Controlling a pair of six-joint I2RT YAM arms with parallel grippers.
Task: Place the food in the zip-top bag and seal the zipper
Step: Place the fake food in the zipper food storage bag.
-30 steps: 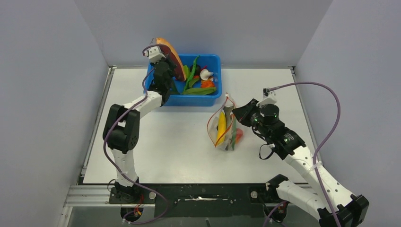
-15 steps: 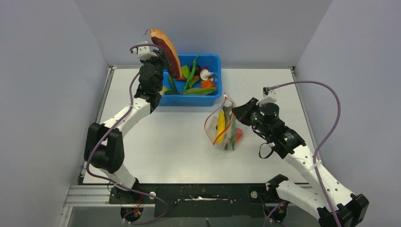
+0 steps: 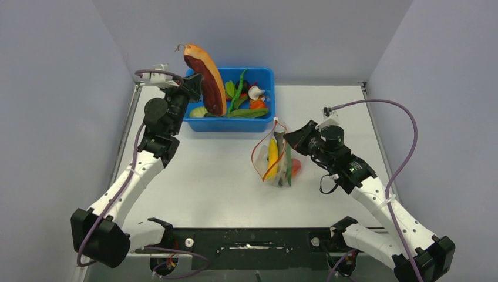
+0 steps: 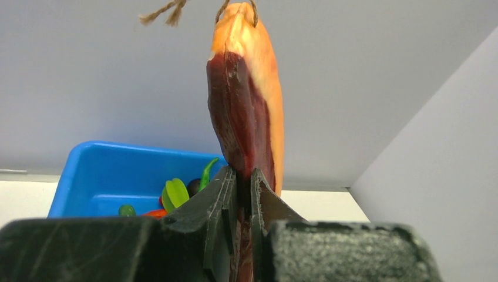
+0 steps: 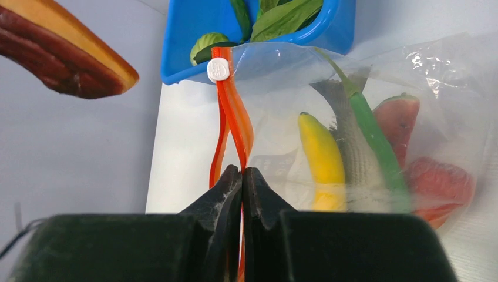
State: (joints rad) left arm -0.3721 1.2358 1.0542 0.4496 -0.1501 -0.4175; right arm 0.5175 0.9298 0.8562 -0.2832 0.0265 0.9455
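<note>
Moved: the left arm has swung out to the left and risen over the blue plastic tub [image 3: 267, 74], lifting the long orange and dark-red papaya slice [image 3: 207, 77] with it; the right arm has barely shifted.
Left end effector [image 4: 241, 176]: clenched on the slice's middle, jaws almost together.
Papaya slice: aloft and upright, twine at its top, seen against the tub's left end.
Right end effector [image 5: 242, 173]: pinched tight on the red-orange zipper strip [image 5: 234, 117].
Clear crinkly zip-top bag [image 3: 277, 167]: on the white counter [image 3: 205, 176], right of centre, mouth gaping, small white slider tab [image 5: 217, 69] at the strip's far end.
Inside the bag: yellow banana [image 5: 320, 154], grey fish [image 5: 347, 141], long green pod [image 5: 371, 132], red fruit [image 5: 400, 114].
Tub: green pods and leaves inside.
</note>
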